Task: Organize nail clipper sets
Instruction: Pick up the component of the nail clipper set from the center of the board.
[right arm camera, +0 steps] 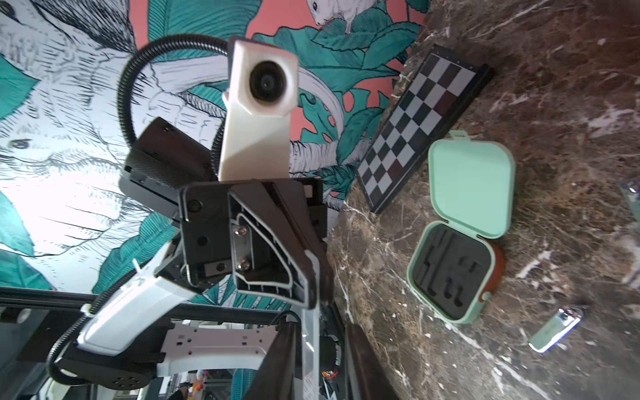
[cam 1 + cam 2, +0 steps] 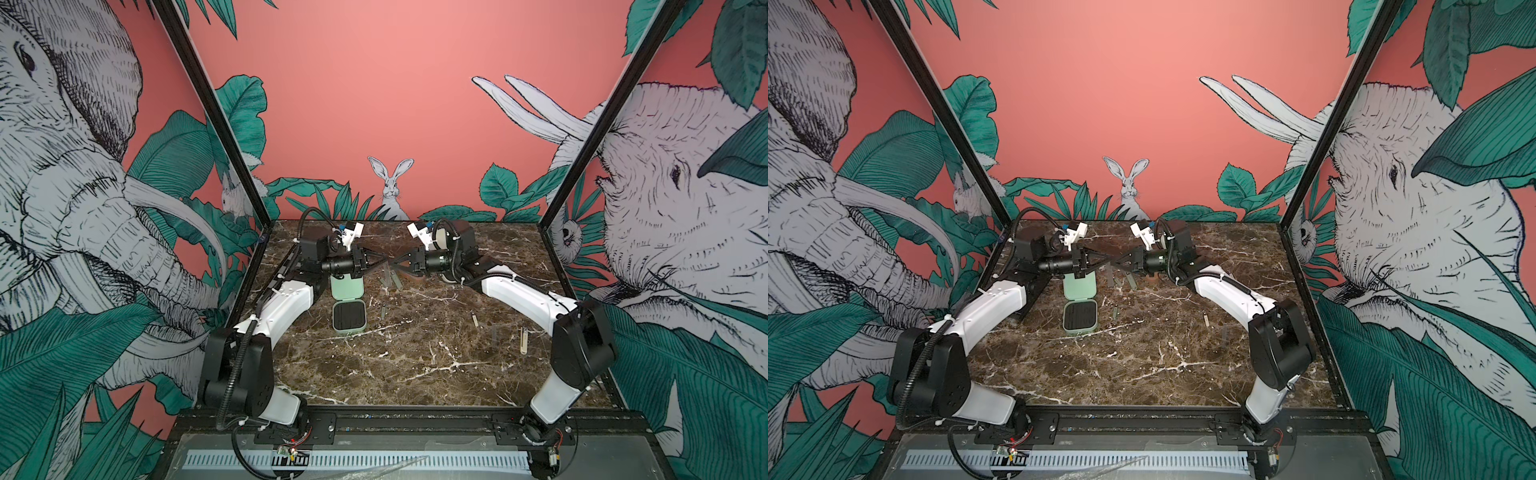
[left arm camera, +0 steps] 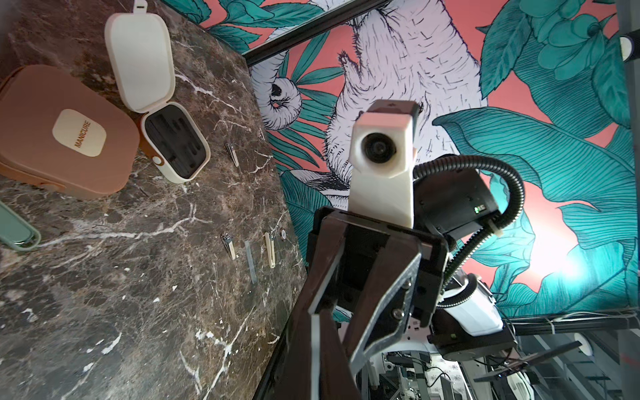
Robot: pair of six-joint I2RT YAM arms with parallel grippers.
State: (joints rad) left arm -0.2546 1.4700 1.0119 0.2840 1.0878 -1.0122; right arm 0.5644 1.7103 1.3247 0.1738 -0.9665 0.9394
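Note:
Above the table's far middle, my left gripper and right gripper meet tip to tip. The left gripper is shut on a thin translucent file. The file reaches between the fingers of my right gripper, which stand open around it with a gap on one side. The mint green case lies open below the left gripper, its black insert empty. The brown case is closed. The cream case lies open beside it.
Mint tools lie under the grippers, and another lies beside the mint case. A mint clipper lies near that case. Cream tools and a clear strip lie at the right. A checkerboard lies at the table's left edge.

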